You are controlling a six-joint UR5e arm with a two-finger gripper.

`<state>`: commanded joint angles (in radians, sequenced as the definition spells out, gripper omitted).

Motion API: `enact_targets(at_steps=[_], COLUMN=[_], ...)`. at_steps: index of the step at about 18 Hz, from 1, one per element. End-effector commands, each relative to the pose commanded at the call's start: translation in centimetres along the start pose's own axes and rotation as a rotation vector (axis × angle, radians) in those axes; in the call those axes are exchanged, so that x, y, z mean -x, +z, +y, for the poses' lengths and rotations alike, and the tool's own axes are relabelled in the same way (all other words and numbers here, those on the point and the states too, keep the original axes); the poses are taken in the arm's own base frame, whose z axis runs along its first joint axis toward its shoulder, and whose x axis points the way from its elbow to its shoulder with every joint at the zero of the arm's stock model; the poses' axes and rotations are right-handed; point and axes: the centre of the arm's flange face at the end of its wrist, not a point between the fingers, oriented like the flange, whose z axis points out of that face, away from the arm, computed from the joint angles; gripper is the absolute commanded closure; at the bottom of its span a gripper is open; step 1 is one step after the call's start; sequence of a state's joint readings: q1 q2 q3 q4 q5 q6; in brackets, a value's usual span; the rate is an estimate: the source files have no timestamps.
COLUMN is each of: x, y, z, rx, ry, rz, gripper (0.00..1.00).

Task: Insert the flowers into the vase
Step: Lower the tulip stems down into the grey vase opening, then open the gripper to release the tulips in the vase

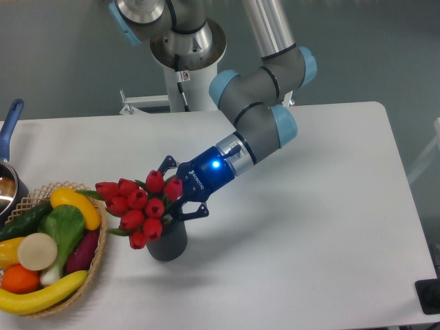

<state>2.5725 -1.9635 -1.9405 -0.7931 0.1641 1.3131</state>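
The flowers (137, 206), a bunch of red tulip buds with green leaves, lean out to the left over the mouth of the vase (168, 244). The vase is a short dark grey ribbed cylinder at the front left of the white table. Its rim is mostly hidden by the buds. My gripper (176, 192) comes in from the right, low and slanted, just above the vase's right side. It is opening around the flowers at their stems, which the buds and fingers hide. I cannot tell how deep the stems sit in the vase.
A wicker basket (102, 237) of fruit and vegetables stands just left of the vase. A pot with a blue handle (9, 127) sits at the left edge. The robot base (187, 62) is at the back, and a black object (430, 297) at the front right corner.
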Motion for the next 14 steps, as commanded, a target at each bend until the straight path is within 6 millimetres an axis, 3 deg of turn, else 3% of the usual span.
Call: enact_targets(at_steps=[5,7,10,14], x=[-0.1,0.0,0.1,-1.4], y=[-0.1,-0.2,-1.3,-4.9], z=[0.4,0.1,-0.6,-4.6], rx=[0.084,0.088,0.083,0.144], ry=[0.013,0.027,0.034,0.119], rz=[-0.025,-0.029,-0.049,-0.141], gripper=[0.15,0.00,0.00,0.00])
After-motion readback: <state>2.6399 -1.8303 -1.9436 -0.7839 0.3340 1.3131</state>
